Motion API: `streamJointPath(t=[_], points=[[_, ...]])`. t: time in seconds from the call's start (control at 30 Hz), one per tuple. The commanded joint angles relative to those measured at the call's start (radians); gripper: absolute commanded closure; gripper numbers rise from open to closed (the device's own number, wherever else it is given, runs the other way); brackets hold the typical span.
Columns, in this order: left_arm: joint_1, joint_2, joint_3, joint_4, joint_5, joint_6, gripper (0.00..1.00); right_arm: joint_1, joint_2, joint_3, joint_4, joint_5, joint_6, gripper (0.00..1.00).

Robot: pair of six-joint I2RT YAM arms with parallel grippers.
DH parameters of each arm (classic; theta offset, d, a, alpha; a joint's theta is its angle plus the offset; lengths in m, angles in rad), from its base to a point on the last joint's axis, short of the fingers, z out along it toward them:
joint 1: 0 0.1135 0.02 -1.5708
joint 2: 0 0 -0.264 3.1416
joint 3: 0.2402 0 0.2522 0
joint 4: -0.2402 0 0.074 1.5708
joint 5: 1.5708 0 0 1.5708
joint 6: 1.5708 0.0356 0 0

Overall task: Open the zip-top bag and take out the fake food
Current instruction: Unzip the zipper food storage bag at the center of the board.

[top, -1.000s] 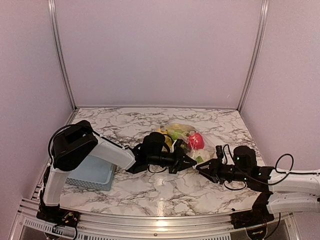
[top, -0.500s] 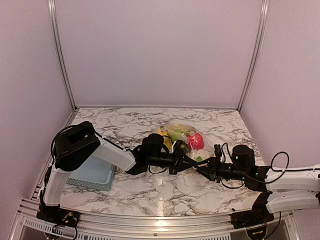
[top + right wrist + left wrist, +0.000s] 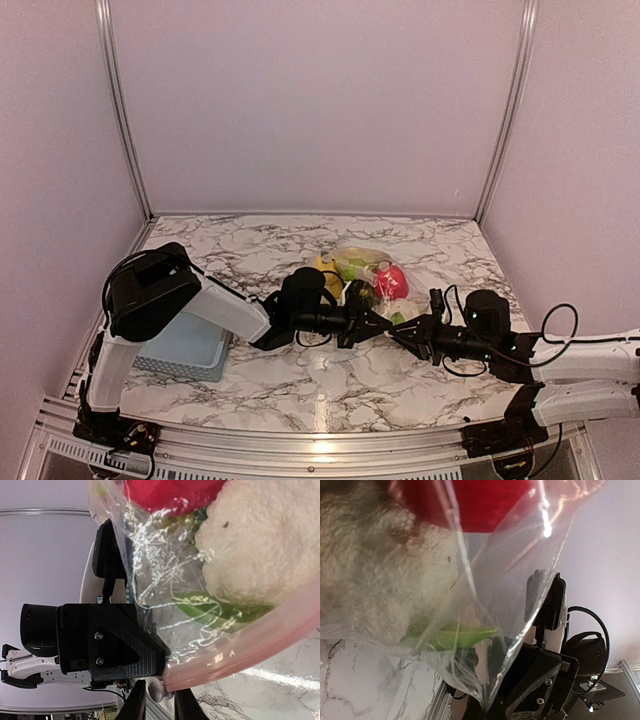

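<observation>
Top external: right jaws (wider) nearer zip-top bag (image 3: 360, 262)

Counted for you, top view: one marble surface (image 3: 260, 245) carrying one zip-top bag (image 3: 362, 258) and one light blue basket (image 3: 185, 345). Through the film you can make out one red apple (image 3: 392, 281), one yellow piece (image 3: 325, 266) and one green piece (image 3: 350, 267). The right wrist view adds one pale cauliflower (image 3: 255, 555). Any further pieces are hidden. Two grippers, the left gripper (image 3: 378, 322) and the right gripper (image 3: 395, 335), have two fingers (image 3: 137, 705) each.
</observation>
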Motion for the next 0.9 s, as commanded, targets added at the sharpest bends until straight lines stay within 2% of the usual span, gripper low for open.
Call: streamJointPath(t=[0.0,0.3,0.87], points=[[0.005,0.023,-0.010,0.016,0.016,0.004,1.00,-0.005,-0.008,0.004,0.030,0.020,0.004,0.83],[0.005,0.011,-0.021,0.001,0.017,0.019,1.00,-0.009,-0.004,-0.005,0.038,0.030,0.032,1.00],[0.006,-0.079,-0.081,-0.088,-0.005,0.107,1.00,-0.049,-0.192,-0.091,-0.063,0.148,0.146,1.00]])
